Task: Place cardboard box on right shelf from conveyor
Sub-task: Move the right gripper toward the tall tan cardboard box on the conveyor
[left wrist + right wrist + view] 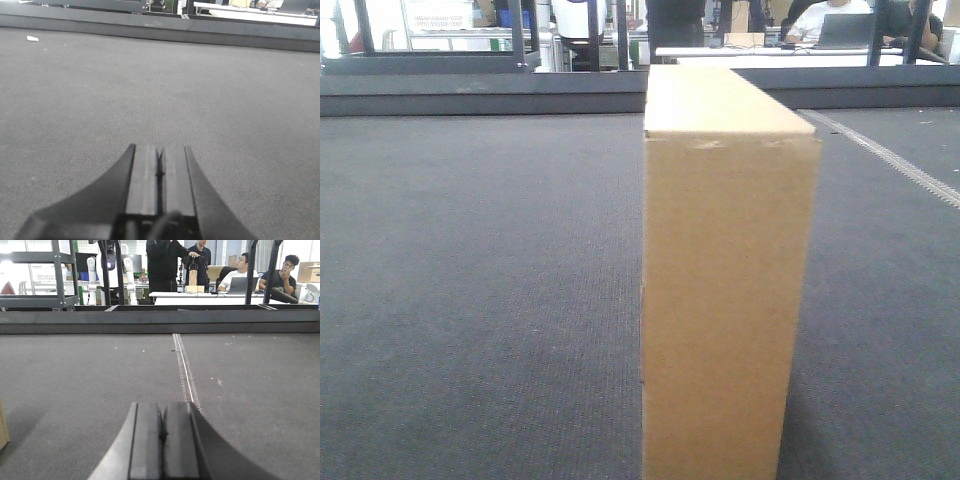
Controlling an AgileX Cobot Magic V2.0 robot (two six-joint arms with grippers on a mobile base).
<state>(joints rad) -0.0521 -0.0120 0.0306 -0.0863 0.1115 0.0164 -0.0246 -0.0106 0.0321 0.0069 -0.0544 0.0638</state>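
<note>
Squarely upright on the conveyor [480, 280]: plain tan cardboard box [725, 290], narrow face to the front camera, bottom edge down on the belt, top face overlapping the conveyor's far rail [480, 95] in that view. Open belt on both sides of it, wider on the left; off to the right, a pale stitched seam [890, 155] slanting across the conveyor. Low over the conveyor, left gripper [160, 155], fingers pressed together with nothing between them, bare belt ahead right up to the far rail, one small white scrap [32, 38] lying near that rail. Low over the conveyor too, right gripper [162, 412], fingers closed on nothing, tips just left of the seam; only a corner sliver of the box at the left margin of that view, well apart from the fingers. Beyond the conveyor's far rail, tables and people [170, 265]
</note>
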